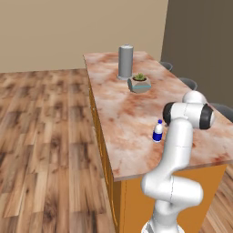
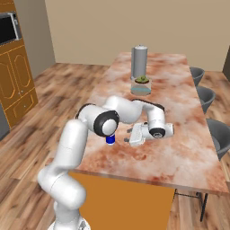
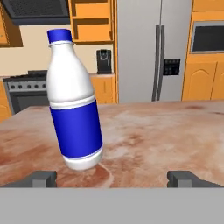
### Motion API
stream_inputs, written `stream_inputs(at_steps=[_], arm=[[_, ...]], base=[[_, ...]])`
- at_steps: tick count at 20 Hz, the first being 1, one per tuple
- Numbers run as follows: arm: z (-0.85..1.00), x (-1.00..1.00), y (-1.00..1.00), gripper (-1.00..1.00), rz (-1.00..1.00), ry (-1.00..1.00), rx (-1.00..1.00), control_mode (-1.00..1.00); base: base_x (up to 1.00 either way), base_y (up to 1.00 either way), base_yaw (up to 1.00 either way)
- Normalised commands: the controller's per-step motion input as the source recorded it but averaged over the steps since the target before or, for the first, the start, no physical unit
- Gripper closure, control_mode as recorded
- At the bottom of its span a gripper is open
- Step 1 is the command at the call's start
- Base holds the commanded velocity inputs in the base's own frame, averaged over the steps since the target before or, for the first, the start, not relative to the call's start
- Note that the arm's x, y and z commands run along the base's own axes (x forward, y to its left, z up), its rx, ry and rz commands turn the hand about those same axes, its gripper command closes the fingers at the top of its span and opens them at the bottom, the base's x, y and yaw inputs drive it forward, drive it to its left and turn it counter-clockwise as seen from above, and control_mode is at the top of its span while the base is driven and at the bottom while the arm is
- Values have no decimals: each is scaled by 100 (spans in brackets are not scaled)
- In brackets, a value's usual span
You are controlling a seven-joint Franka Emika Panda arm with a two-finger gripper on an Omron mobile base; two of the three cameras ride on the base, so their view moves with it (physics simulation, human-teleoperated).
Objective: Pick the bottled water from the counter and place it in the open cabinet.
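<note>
The bottled water (image 1: 158,131) stands upright on the counter (image 1: 123,109), near the long edge that faces the wooden floor (image 1: 45,136) and toward the near end of the top. In the hand view the bottle (image 3: 74,100) looks tilted, with a white body, a blue label band and a blue cap; it sits toward the left side of the gap between the 2 fingertips (image 3: 41,178), closer to the left one, and touches neither.

The end effector (image 2: 130,137) lies low over the counter (image 2: 179,134), turned sideways and aimed at the bottle (image 2: 110,140), which shows just beside it, partly hidden behind the arm's dark-ringed joint. Its jaws are spread wide and hold nothing.

Farther along the counter, toward the far end, a tall grey cylinder (image 1: 125,62) stands upright, and just beside it on the near side sits a small potted plant (image 1: 139,83) in a pale bowl-shaped pot. Both are well apart from the bottle.

Grey chairs (image 2: 203,96) line the opposite long edge of the counter. Beyond the counter in the hand view stand a steel refrigerator (image 3: 153,52), a black coffee machine (image 3: 103,61) on a short top, a stove (image 3: 26,92), and an orange cabinet (image 3: 92,22) with open shelves high on the wall.
</note>
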Motion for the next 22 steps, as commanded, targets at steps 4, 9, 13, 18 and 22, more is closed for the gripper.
stream_inputs(at_steps=[4, 9, 13, 18, 22], arm=[[-7, -6, 56, -100, 0, 0, 0, -100], [-11, -20, 48, -100, 0, 0, 0, -100], [-17, -26, 25, -100, 1, 0, 2, -100], [-5, -4, 18, -100, 1, 0, 1, -100], [0, 0, 18, -100, 0, 0, 2, -100]], base=[[0, 0, 0], [0, 0, 0], [0, 0, 0], [0, 0, 0], [0, 0, 0]])
